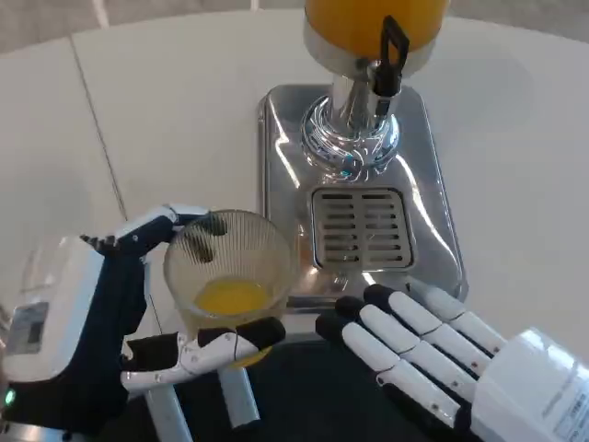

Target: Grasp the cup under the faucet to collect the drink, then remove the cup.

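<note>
Low in the frame, left hand point(138, 322) holds the cup point(230, 272) with some juice, right hand point(414, 345) flat, fingers spread, holding nothing; I'd keep it level, clear of the dispenser point(363, 138).

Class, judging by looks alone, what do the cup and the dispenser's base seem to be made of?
Cup, held by the left hand: clear ribbed glass or plastic; the juice shows through its wall, and which of the two is unclear. Base: polished metal, likely steel, with mirror-like reflections, around a slotted drip grate.
</note>
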Tool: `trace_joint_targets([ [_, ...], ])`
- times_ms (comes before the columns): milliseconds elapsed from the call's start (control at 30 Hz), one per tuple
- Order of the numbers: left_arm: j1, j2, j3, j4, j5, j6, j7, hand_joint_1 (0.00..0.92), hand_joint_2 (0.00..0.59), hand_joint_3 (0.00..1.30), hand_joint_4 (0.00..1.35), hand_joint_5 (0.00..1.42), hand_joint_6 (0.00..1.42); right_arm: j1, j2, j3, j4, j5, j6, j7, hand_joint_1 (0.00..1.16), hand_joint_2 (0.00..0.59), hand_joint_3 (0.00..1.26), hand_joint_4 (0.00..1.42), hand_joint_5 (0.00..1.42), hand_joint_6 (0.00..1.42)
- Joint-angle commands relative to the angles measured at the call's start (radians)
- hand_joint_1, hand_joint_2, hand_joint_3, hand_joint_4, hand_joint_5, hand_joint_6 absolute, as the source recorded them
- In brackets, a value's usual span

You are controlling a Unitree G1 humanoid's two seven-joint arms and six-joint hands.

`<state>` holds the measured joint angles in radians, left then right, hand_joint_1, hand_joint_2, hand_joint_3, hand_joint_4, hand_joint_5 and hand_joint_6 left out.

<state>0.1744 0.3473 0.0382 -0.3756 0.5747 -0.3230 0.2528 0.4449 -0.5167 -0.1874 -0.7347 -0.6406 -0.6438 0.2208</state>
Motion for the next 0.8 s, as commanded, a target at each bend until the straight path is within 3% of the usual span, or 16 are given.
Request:
trace_joint_targets([
  [33, 0.024, -0.020, 0.011, -0.032, -0.012, -0.036, 0.001, 0.642, 0.000, 1.07, 1.19, 1.42, 1.42, -0.009, 0.019, 0.003, 0.014, 0.002, 0.016, 0.000, 0.15, 0.532, 0.00, 0.00, 0.00, 0.00],
  [233, 0.027, -0.034, 0.011, -0.028, -0.013, -0.042, -0.001, 0.637, 0.000, 1.07, 1.18, 1.42, 1.42, -0.034, 0.052, 0.046, -0.023, -0.019, 0.060, 0.025, 0.14, 0.533, 0.00, 0.00, 0.00, 0.00],
  [800, 0.019, -0.050, 0.002, -0.016, -0.007, -0.058, -0.001, 0.635, 0.000, 1.07, 1.18, 1.42, 1.42, 0.012, 0.110, 0.065, -0.075, -0.063, 0.107, 0.032, 0.13, 0.533, 0.00, 0.00, 0.00, 0.00],
])
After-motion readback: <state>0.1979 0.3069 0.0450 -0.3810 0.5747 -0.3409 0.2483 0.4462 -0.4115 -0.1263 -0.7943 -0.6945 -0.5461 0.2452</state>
